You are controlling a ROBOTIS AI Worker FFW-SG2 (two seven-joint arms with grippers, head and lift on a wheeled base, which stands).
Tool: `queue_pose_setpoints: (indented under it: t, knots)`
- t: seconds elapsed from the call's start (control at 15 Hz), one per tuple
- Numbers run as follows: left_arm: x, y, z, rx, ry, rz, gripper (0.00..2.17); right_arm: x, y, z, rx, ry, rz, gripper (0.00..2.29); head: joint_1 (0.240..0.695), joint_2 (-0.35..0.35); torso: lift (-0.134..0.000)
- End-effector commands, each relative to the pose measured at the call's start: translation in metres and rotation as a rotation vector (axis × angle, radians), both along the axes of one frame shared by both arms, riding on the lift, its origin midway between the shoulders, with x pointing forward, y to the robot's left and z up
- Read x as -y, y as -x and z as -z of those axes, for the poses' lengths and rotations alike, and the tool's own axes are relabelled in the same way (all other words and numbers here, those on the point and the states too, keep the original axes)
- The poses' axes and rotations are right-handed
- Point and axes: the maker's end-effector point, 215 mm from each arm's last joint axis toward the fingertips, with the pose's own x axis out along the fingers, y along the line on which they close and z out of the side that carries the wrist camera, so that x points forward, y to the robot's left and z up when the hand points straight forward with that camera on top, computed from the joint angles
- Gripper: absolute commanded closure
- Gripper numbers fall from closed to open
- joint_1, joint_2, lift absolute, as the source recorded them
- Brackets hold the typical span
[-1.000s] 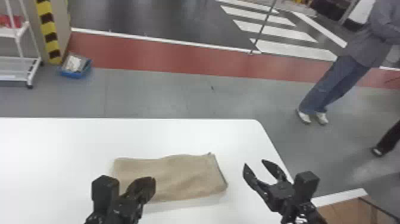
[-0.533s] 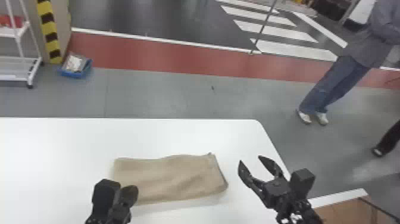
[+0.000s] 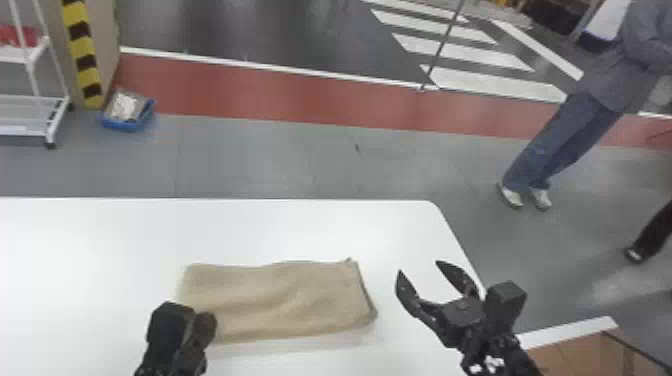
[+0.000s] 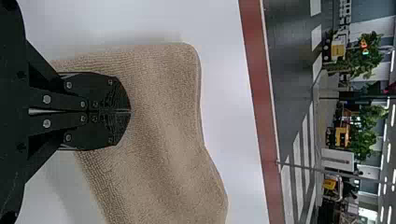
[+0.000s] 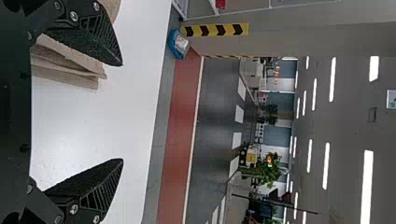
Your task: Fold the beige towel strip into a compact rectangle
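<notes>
- Two fingers on the left gripper (image 4: pixel 130 112), brought together over the towel's end; whether a pinch of cloth is between them, cannot tell. Head view: lower left of the frame.
- Two fingers on the right gripper (image 5: pixel 122 112), spread wide, nothing between; lower right of the head view, just beside the towel's other end.
- One beige towel (image 3: pixel 295 300), lower middle of the head view, lying flat as a long rectangle, slightly rippled. Layered edges (image 5: pixel 70 70) at the end nearer the right gripper: some folding looks done.
- Left to do, by my reading: at least one fold across the length, then squaring up.
- One white table (image 3: pixel 100 240) under it, lower left to centre. One blue tray (image 3: pixel 127 120) on the floor, upper left.
</notes>
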Motion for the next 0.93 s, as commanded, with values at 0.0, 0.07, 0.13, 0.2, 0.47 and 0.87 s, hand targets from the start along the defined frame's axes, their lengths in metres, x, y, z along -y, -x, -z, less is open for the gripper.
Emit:
queue_pose_setpoints:
  t: [0.0,0.07,0.13,0.2,0.47,0.87]
  knots:
    - [-0.010,-0.002,0.002,0.000,-0.014,-0.017,1.74,0.001,-0.001,-0.003,0.005,0.002,0.001,0.17,0.695,-0.350,0.000]
    - [-0.017,-0.003,0.004,-0.005,-0.016,-0.027,1.74,0.001,-0.002,-0.003,0.005,0.002,0.001,0.17,0.695,-0.350,0.000]
    - [-0.019,-0.001,0.006,-0.013,-0.017,-0.033,1.74,0.001,-0.002,-0.004,0.007,0.002,0.001,0.17,0.695,-0.350,0.000]
    - [-0.026,0.001,0.010,-0.025,-0.023,-0.043,1.74,0.000,-0.003,-0.005,0.008,0.002,-0.001,0.17,0.695,-0.350,0.000]
    - [-0.058,0.002,0.017,-0.045,-0.028,-0.093,1.74,-0.002,-0.006,-0.005,0.006,0.004,-0.002,0.17,0.695,-0.350,0.000]
    - [-0.070,0.013,-0.006,-0.021,0.006,-0.097,1.74,-0.001,-0.006,-0.003,-0.005,0.005,0.003,0.17,0.695,-0.345,0.000]
